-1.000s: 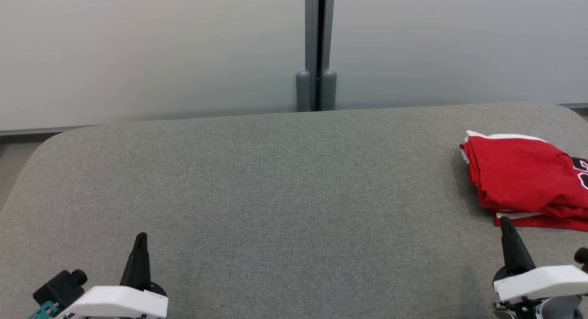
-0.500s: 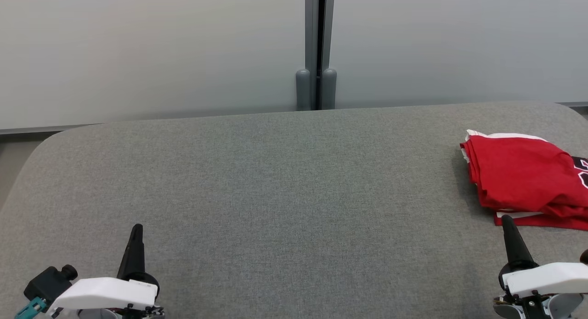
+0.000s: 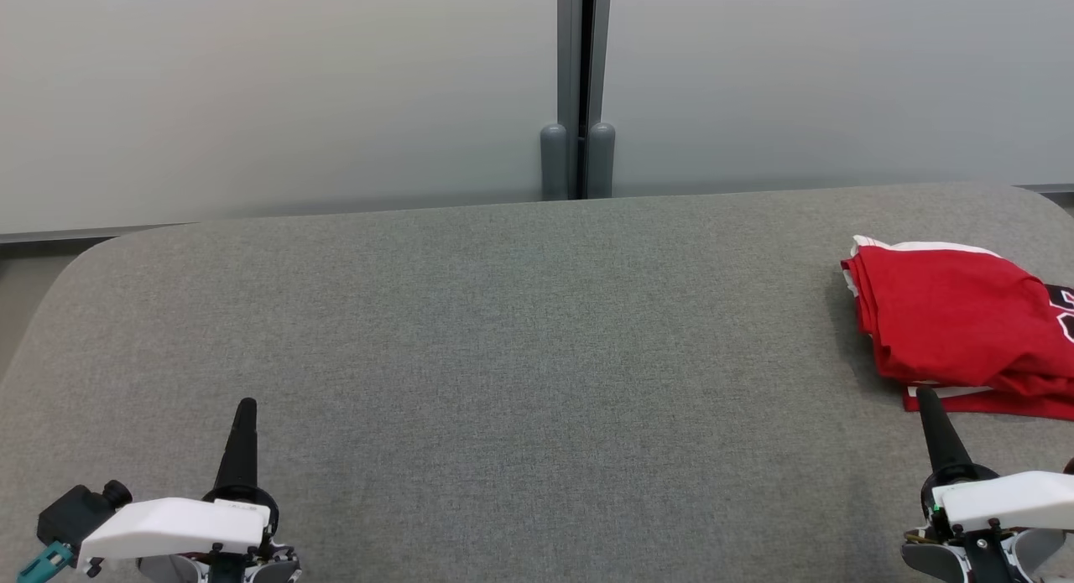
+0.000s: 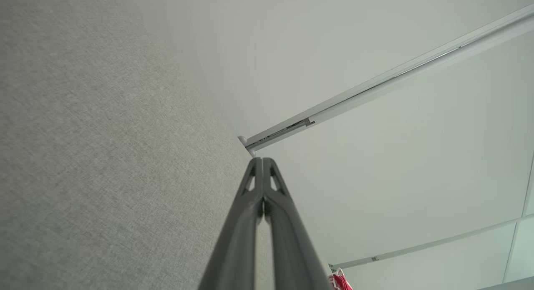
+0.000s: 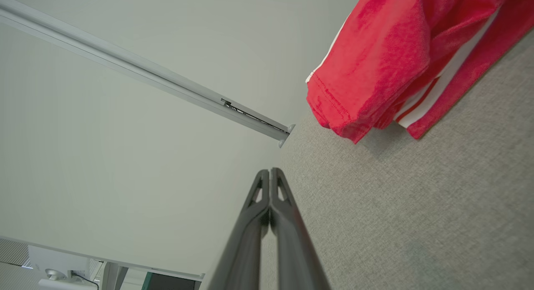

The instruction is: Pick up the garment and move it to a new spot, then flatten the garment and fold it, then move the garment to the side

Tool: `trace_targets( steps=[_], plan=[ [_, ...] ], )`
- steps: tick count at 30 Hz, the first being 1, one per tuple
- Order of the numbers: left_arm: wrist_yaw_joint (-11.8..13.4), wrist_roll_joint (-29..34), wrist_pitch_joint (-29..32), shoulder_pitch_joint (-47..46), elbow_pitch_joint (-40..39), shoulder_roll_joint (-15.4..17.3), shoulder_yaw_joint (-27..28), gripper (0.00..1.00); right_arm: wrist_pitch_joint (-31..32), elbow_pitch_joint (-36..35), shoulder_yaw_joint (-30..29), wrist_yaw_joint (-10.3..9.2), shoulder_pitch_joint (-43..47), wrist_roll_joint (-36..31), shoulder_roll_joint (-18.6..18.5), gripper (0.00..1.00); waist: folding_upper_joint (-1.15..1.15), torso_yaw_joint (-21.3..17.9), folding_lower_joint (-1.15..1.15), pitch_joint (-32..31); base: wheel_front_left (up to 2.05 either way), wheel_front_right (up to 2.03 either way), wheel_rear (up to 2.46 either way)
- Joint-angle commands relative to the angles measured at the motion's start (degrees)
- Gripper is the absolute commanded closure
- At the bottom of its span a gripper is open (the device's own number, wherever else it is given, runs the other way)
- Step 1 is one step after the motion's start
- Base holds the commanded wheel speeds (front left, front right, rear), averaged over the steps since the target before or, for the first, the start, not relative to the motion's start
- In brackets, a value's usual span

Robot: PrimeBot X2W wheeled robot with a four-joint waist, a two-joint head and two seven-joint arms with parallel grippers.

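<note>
Fingers of the left gripper (image 3: 244, 405) and right gripper (image 3: 925, 393) are pressed together, empty, the right gripper near the folded red garment (image 3: 956, 327).

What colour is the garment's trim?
White stripes on the red garment; right wrist view shows it best.

There is one red garment (image 3: 948, 314) and one grey fabric-covered table (image 3: 537, 356). There are two grippers, the left gripper (image 3: 244, 408) and the right gripper (image 3: 925, 395), each with two dark fingers (image 4: 246, 223). There are two pale wall panels (image 3: 277, 96), one grey post (image 3: 579, 63) between them, and two rounded caps (image 3: 553, 159) at its foot.
</note>
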Motion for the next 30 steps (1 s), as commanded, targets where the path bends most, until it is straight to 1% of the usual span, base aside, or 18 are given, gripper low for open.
trace_targets(
  steps=[1, 17, 30],
  plan=[
    [-0.57, -1.23, 0.25, -1.35, -0.38, 0.27, 0.53, 1.00, 0.48, -0.34, -0.36, 0.02, -0.98, 1.29, -0.22, 1.00, 0.00, 0.00, 0.00, 0.01, 0.00, 0.00, 0.00],
    [-1.60, -9.09, 2.51, -2.33, -0.23, -0.03, 1.95, 1.00, 2.57, -0.16, -1.64, 0.02, -1.55, 8.91, 0.47, 1.00, 0.00, 0.00, 0.00, 0.25, 0.00, 0.00, 0.00],
    [-2.27, -14.21, 3.99, -3.06, -0.12, -0.26, 2.88, 1.00, 4.04, -0.01, -2.43, 0.02, -1.77, 13.92, 0.92, 1.00, 0.00, 0.01, 0.00, 0.43, 0.00, 0.00, 0.00]
  ],
)
